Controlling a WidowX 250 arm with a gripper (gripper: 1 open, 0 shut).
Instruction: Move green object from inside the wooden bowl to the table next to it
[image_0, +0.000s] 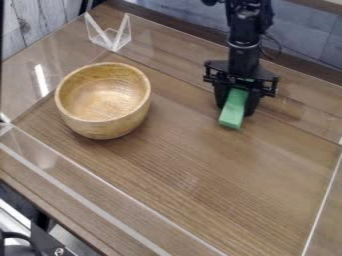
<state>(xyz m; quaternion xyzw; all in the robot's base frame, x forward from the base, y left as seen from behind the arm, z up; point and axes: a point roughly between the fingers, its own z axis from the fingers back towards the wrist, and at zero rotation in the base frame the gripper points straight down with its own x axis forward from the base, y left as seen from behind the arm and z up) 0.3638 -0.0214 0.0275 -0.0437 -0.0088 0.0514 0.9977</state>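
Clamping the block (233, 109) between its jaws, the gripper (238, 98) comes down from the top of the view, to the right of the bowl (104, 101) as the camera sees it. The dark jaws stand on either side of the green piece, closed on its upper part, while its lower part shows bare beneath them.

The block's long axis runs nearly up and down in the view, with a slight lean: the upper end tips to the right, toward the arm (247, 32), and the lower end points down and a little left, toward the near part of the table (187, 180). Its lower end shows against the brown wood grain; whether it touches the wood or hangs just above it, I cannot tell.

The block is outside the bowl and well apart from it, with bare tabletop between the two. The bowl sits upright on the left part of the table, its hollow facing up and holding nothing that shows. Behind it, near the far left edge, stands a small clear plastic stand (110, 33).
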